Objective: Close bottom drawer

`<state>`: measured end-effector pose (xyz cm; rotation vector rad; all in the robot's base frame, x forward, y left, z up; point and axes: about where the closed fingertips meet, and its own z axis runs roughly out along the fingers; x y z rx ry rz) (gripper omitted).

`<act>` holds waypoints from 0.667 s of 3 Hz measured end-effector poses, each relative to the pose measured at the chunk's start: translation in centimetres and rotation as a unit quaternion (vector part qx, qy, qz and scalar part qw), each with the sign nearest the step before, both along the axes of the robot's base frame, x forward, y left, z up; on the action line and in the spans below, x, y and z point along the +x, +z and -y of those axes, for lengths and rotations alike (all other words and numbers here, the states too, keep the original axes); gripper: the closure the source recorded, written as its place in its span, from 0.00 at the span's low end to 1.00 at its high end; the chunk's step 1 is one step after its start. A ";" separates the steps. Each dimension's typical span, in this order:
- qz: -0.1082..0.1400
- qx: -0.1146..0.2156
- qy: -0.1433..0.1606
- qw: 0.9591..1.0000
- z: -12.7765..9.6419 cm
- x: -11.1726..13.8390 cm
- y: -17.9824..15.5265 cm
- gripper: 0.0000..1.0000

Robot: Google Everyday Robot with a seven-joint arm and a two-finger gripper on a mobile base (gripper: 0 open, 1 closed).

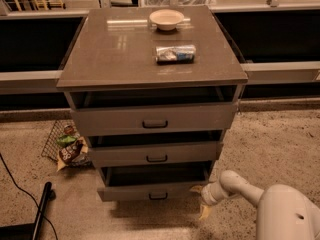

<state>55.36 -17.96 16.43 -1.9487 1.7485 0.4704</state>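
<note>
The bottom drawer point(135, 191) of the grey table point(110, 54) stands pulled out, the lowest of three fronts. My tool point(200, 200) sits low at the table's front right corner, just beside that drawer front's right end, tips spread apart and gripping nothing. On the table top are a bowl point(166, 19) at the back and a can point(175, 53) lying on its side.
</note>
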 end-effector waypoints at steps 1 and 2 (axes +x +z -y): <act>0.000 0.016 0.004 1.000 -0.8 1.3 -0.7 0.00; -0.011 0.030 0.010 0.999 -1.2 3.6 -1.9 0.00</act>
